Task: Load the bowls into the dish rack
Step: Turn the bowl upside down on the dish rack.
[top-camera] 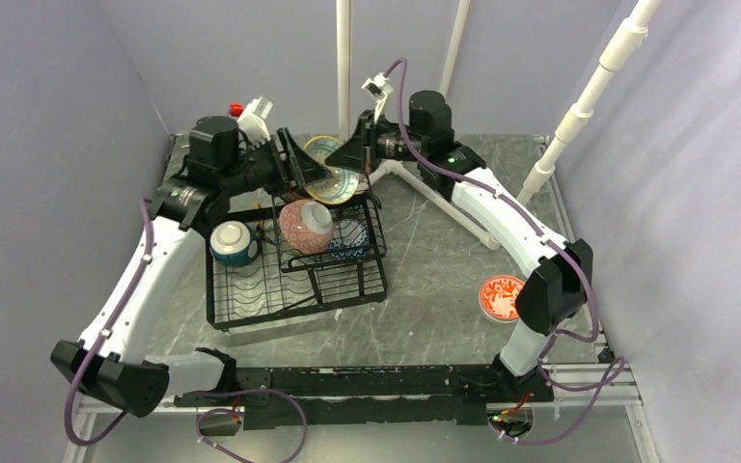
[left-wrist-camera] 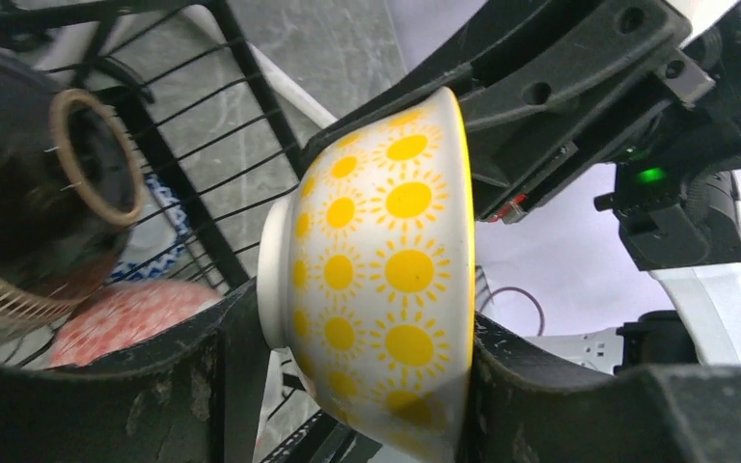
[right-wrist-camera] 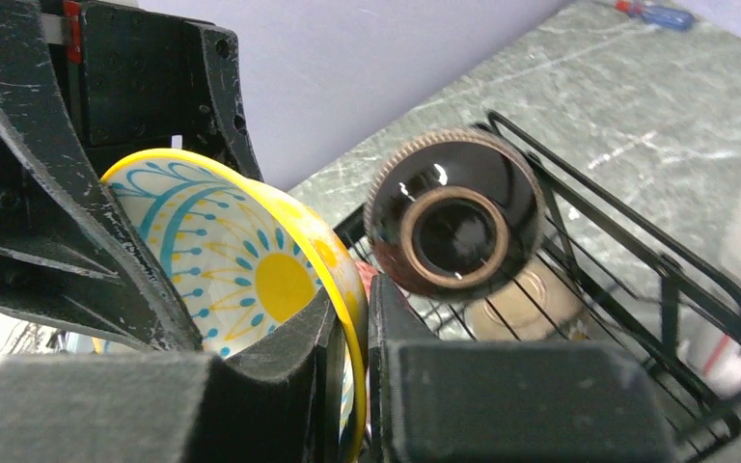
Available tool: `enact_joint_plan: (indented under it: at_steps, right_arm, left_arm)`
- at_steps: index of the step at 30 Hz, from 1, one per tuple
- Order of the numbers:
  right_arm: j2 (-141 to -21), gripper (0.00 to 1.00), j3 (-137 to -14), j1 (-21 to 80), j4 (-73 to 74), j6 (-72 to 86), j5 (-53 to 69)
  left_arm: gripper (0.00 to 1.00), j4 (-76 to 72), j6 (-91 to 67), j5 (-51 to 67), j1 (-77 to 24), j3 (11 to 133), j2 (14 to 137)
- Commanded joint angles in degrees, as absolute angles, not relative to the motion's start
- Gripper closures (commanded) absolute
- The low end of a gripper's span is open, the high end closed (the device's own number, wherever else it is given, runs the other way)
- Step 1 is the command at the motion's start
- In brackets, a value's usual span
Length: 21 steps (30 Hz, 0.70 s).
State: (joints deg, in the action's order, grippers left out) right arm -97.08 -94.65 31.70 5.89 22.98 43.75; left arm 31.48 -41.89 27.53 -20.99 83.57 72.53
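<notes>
A yellow dotted bowl hangs on its side above the far end of the black wire dish rack, held by my right gripper. My left gripper is closing on it, one finger at its foot and the other at its rim, as the left wrist view shows. My right gripper pinches its rim. In the rack sit a pink-red patterned bowl, a blue-white zigzag bowl, a teal bowl and a dark brown bowl.
A red patterned dish lies on the table at the right, beside the right arm's elbow. White pipes run across the table behind the rack. A pale bowl shows under the rack wires.
</notes>
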Motion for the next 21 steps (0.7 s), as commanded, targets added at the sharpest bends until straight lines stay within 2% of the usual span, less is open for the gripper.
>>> enact_joint_plan:
  at_steps: [1,7,15,20,21]
  right_arm:
    - [-97.1,0.85,-101.5,36.0,0.6,25.8,45.3]
    - [-100.7,0.76,-106.2,40.7,0.5,24.3,44.3]
    - [-106.5,0.58,-109.5,45.2,0.2,22.1,42.3]
    - [-109.6,0.58,-111.1,45.8,0.2,23.8,42.3]
    - [-109.8,0.62,-111.1,45.8,0.2,24.1,42.0]
  left_arm:
    - [0.97,35.3,-36.2,20.3,-18.6,85.8,67.9]
    - [0.97,39.0,-33.3,12.3,-17.7,84.9,61.9]
    - [0.97,44.2,-31.4,-0.8,-17.7,80.7,53.2]
    - [0.97,47.9,-30.9,-6.0,-17.7,78.8,50.1]
    - [0.97,48.0,-30.6,-5.9,-17.7,78.6,49.7]
